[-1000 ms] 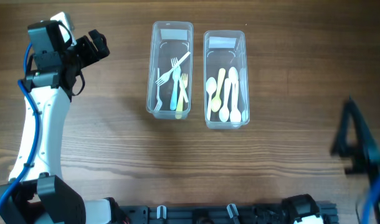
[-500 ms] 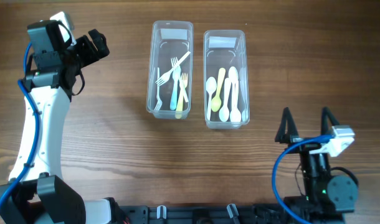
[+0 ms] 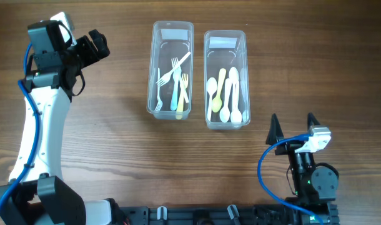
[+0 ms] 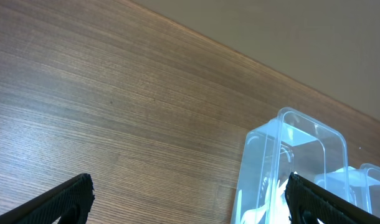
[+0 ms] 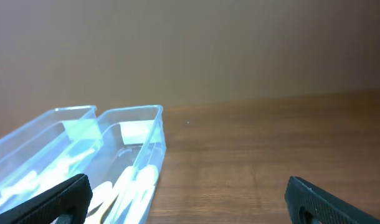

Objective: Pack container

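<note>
Where the table (image 3: pixel 115 144) reaches its far middle, the fork container (image 3: pixel 172 36) and spoon container (image 3: pixel 225 41) stand just beside each other, forks (image 3: pixel 175 81) in the left one and spoons (image 3: pixel 227 94) in the right. The right hand (image 3: pixel 292 122) hovers nearer, right of them, spread and empty. The left hand (image 3: pixel 98 45), at far left, is likewise spread and empty.

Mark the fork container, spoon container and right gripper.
fork container (image 3: pixel 172 45), overhead view, bare floor near far end
spoon container (image 3: pixel 225 56), overhead view, bare floor near far end
right gripper (image 3: pixel 292 119), overhead view, midway between its fingertips
</note>
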Controlling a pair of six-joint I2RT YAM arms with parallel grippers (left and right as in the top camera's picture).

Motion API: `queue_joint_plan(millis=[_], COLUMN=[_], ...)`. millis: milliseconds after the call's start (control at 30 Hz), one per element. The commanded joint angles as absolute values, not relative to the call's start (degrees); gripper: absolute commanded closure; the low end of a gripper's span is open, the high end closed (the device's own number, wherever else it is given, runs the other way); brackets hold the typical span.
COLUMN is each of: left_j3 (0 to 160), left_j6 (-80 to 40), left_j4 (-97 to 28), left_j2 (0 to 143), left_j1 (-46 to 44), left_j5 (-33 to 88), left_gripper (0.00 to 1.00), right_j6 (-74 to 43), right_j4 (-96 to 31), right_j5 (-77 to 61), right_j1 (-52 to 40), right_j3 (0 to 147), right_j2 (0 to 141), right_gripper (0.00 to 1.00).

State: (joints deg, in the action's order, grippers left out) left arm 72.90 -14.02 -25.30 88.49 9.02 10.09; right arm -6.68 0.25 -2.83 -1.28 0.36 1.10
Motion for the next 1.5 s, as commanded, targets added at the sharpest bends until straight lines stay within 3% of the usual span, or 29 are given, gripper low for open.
queue_joint_plan(millis=[0,733,900,1233,1467], left_j3=[73.0,73.0,73.0,73.0,70.1], left_j6=[-13.7,-13.7,-13.7,-13.7,-13.7], left_j4=[-25.2,-25.7,-32.3,-33.3,-45.3], left_j2=[88.1,86.4,67.4,24.9,12.6], left_j1=[9.3,9.3,9.1,6.7,5.3], left_j5=[9.9,9.9,9.9,5.6,3.7], left_gripper=[0.0,0.0,0.0,0.0,0.0], right_j6=[-1.3,-1.6,-1.6,-1.6,-1.6], right_j4=[0.6,0.4,0.4,0.4,0.4], right_j5=[-5.0,-5.0,-5.0,-5.0,-5.0], right_j1=[-1.0,-1.0,-1.0,-1.0,-1.0], right_j3=[0.3,0.3,0.3,0.3,0.3], right_j2=[0.2,0.9,1.0,1.0,1.0], right_gripper=[0.0,0.0,0.0,0.0,0.0])
